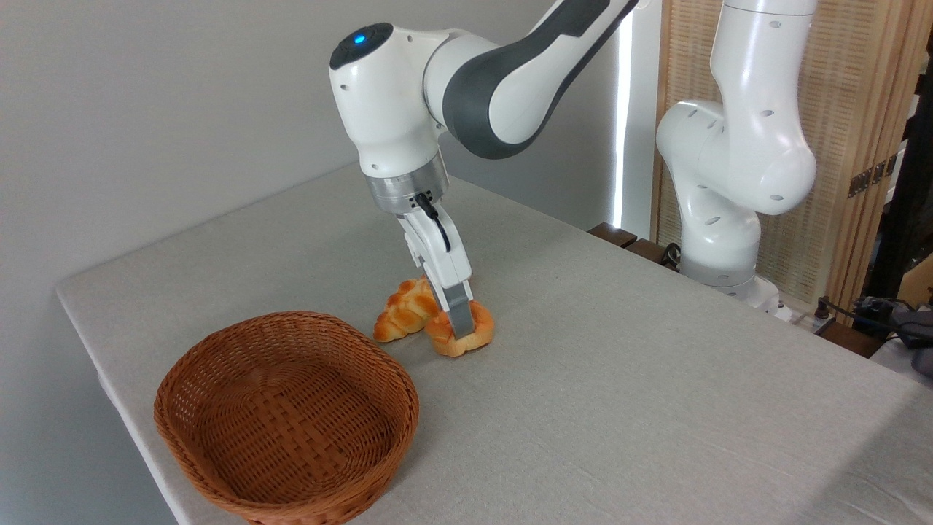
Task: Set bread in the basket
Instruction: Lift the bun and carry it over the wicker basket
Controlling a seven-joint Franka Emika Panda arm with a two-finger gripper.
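The bread, a small round orange-golden bun, rests on the grey tablecloth near the table's middle. My gripper comes down onto it from above. The near finger crosses the bun's front and presses a dent into it; the far finger is hidden behind the bun. The jaws look shut on the bread, which still touches the table. The basket, an oval reddish-brown wicker one, stands empty at the front left, about a hand's width from the bun.
A longer braided golden loaf lies just left of the bun, touching it. The table's left edge runs close by the basket. The arm's white base stands at the back right, with cables beside it.
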